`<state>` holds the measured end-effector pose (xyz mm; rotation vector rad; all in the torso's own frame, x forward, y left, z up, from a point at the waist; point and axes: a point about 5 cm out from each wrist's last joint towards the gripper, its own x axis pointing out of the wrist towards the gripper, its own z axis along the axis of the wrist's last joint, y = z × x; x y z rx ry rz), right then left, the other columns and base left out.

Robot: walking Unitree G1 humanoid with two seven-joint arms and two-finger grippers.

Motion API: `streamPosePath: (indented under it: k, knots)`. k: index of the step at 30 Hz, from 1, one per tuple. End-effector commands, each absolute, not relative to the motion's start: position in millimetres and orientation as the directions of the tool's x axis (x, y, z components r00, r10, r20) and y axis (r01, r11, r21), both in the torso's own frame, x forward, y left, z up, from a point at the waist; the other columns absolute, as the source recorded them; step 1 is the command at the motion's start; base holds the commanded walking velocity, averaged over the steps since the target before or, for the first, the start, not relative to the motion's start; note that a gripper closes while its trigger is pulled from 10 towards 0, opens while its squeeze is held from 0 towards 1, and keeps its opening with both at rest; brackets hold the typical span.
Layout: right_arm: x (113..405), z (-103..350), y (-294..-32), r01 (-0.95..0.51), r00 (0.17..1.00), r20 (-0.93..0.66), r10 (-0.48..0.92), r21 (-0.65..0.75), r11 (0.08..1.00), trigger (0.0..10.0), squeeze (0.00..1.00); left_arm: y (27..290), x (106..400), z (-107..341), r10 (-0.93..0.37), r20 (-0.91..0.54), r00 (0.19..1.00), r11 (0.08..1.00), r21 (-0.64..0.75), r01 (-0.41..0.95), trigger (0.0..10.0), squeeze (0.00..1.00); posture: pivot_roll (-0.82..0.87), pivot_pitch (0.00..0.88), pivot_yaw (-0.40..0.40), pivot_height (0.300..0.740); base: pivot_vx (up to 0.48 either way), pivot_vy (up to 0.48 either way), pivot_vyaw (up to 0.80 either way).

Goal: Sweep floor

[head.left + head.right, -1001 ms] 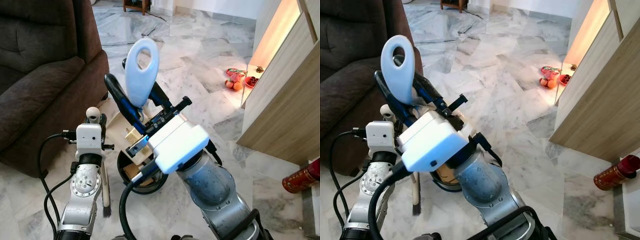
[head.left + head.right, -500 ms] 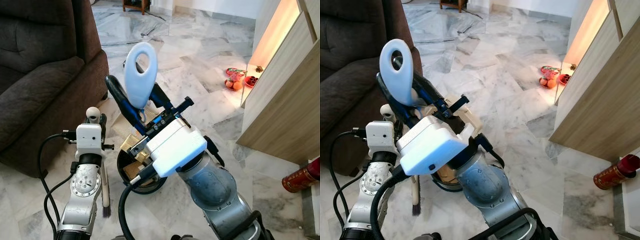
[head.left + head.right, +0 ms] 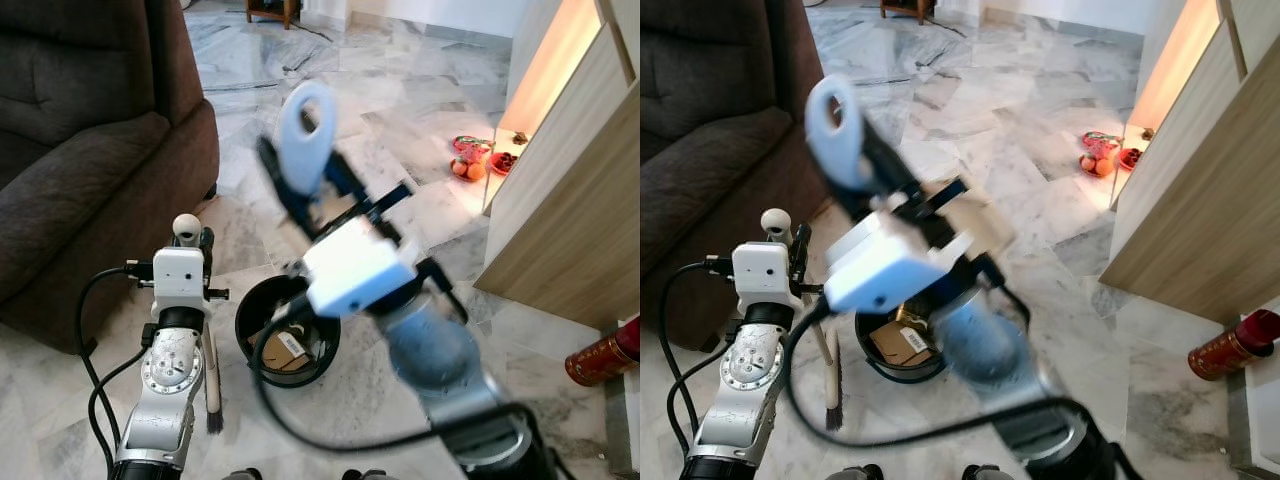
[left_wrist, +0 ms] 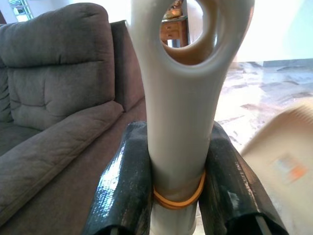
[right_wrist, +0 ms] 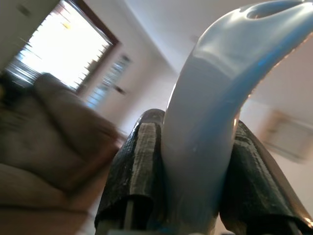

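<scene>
the right tool [image 5: 195,196] is clamped on the pale blue dustpan handle [image 3: 303,135], its two black fingers [image 5: 132,171] pressed to either side of the stem, and in the head views it sits blurred at the upper middle of the frame, so that arm looks to be in motion. the left tool [image 4: 178,196] grips the cream broom handle [image 4: 183,98] the same way, a yellow band showing round the stem between the fingers; in the left eye view this arm stands upright at the lower left, with the round knob of the handle [image 3: 185,224] above the white wrist box and the dark bristles [image 3: 213,420] touching the marble floor [image 3: 400,60] near the bottom edge. just right of the broom, in the lower centre, a black bin [image 3: 287,330] stands on the floor with cardboard scraps [image 3: 283,345] inside it. the step in hand, as i read it, is the swinging of the just-emptied dustpan away from the bin — the pan's own blade is too blurred to place. the brown sofa [image 3: 80,150] takes the upper left, a wooden cabinet [image 3: 570,200] the right edge, with small red and orange things [image 3: 470,160] on the floor beside it and a red cylinder [image 3: 600,358] at the far right. the next move calls for bringing the pan low to the floor, edge flat, and drawing the broom toward it — keeping the bin from being knocked over.
</scene>
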<state>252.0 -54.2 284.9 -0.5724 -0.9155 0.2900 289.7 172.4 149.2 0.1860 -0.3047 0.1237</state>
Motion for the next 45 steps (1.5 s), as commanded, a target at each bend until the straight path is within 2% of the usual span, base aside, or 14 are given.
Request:
streamPosePath:
  k: [1, 5, 8, 13, 17, 25, 31, 45]
  knots:
    - [259, 293, -71, 0.127, 0.592, 0.700, 0.398, -0.570, 0.812, 10.0, 0.00, 171, 288, 156, 0.076, 0.346, 0.935, 0.971, 0.189, -0.149, 10.0, 0.00, 0.07, 0.187, -0.021, 0.740, 0.000, 0.000, 0.00]
    - [278, 277, -99, 0.190, 0.691, 0.657, 0.302, -0.567, 0.802, 10.0, 0.00, 172, 287, 155, 0.076, 0.344, 0.936, 0.970, 0.191, -0.149, 10.0, 0.00, 0.07, 0.184, -0.023, 0.740, 0.000, 0.000, 0.00]
    - [291, 251, -119, 0.164, 0.786, 0.582, 0.208, -0.521, 0.838, 10.0, 0.00, 174, 284, 153, 0.074, 0.337, 0.938, 0.969, 0.197, -0.147, 10.0, 0.00, 0.07, 0.183, -0.022, 0.740, 0.000, 0.000, 0.00]
    - [299, 221, -135, 0.155, 0.855, 0.502, 0.130, -0.487, 0.860, 10.0, 0.00, 176, 281, 151, 0.072, 0.331, 0.941, 0.968, 0.204, -0.146, 10.0, 0.00, 0.08, 0.179, -0.021, 0.740, 0.000, 0.000, 0.00]
    - [302, 209, -140, 0.156, 0.878, 0.466, 0.107, -0.491, 0.857, 10.0, 0.00, 177, 279, 149, 0.069, 0.325, 0.943, 0.968, 0.208, -0.142, 10.0, 0.00, 0.07, 0.177, -0.019, 0.740, 0.000, 0.000, 0.00]
    - [308, 177, -158, 0.170, 0.922, 0.388, 0.002, -0.409, 0.897, 10.0, 0.00, 174, 273, 145, 0.042, 0.306, 0.951, 0.971, 0.213, -0.111, 10.0, 0.00, 0.08, 0.173, -0.015, 0.740, 0.000, 0.000, 0.00]
    - [310, 158, -163, 0.170, 0.942, 0.328, -0.070, -0.285, 0.943, 10.0, 0.00, 167, 274, 144, 0.013, 0.304, 0.952, 0.978, 0.196, -0.075, 10.0, 0.00, 0.08, 0.184, -0.015, 0.740, 0.000, 0.000, 0.00]
    - [311, 147, -165, 0.136, 0.952, 0.303, -0.053, -0.260, 0.956, 10.0, 0.00, 166, 271, 143, -0.001, 0.295, 0.956, 0.980, 0.190, -0.057, 10.0, 0.00, 0.08, 0.201, -0.021, 0.740, 0.000, 0.000, 0.00]
